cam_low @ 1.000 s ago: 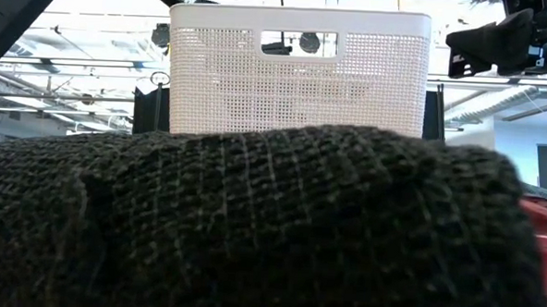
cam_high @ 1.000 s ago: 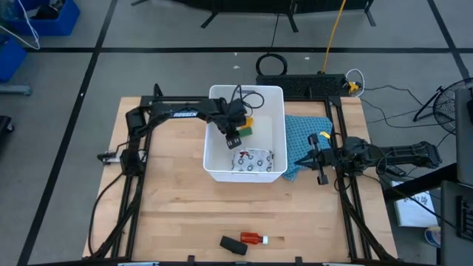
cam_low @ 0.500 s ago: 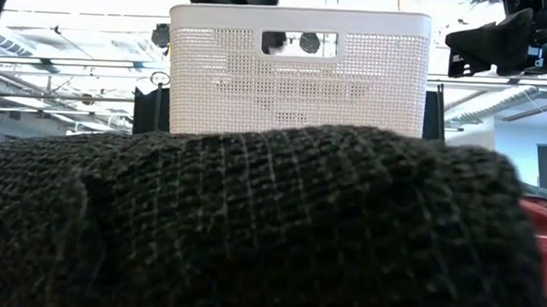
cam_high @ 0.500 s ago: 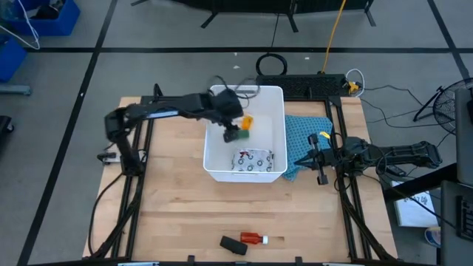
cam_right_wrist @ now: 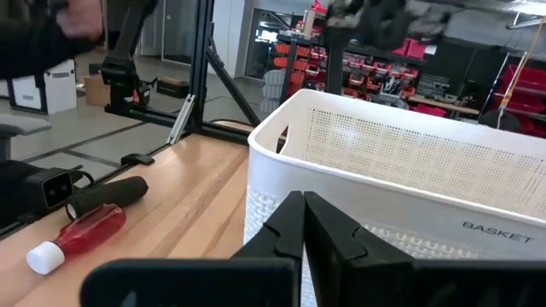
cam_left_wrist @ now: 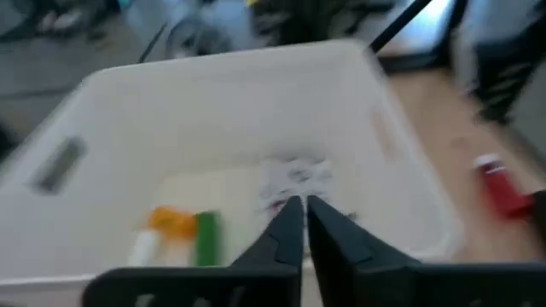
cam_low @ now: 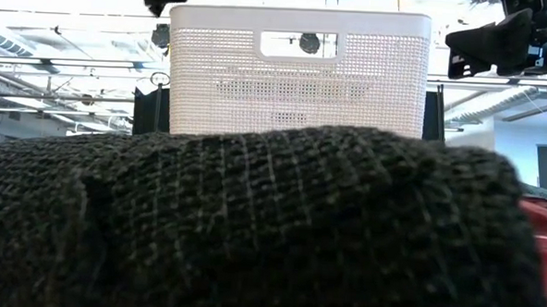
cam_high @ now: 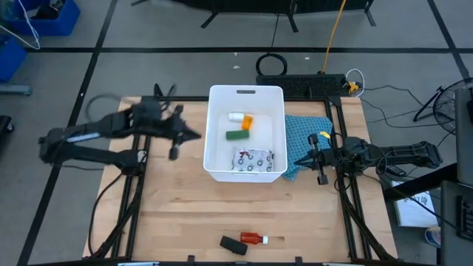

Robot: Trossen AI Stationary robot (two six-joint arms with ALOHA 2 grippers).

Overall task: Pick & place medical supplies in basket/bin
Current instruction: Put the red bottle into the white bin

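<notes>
The white basket stands mid-table. On its floor lie the small white bottle, orange pill bottle, green block and patterned packet. The wrist view shows the green block and packet too. The black block and red tube lie near the table's near edge. My left gripper hangs shut and empty, left of the basket, with its fingers together. My right gripper waits shut at the basket's right side.
A blue cloth lies on the table between the basket and my right arm. The black block fills the low view's foreground, with the basket behind it. Bare wood lies between the basket and the near edge.
My left gripper has risen out of the basket and swung fast toward the table's left edge. The green block it carried over the basket has stayed behind and now lies on the basket floor. My right arm has kept still.
</notes>
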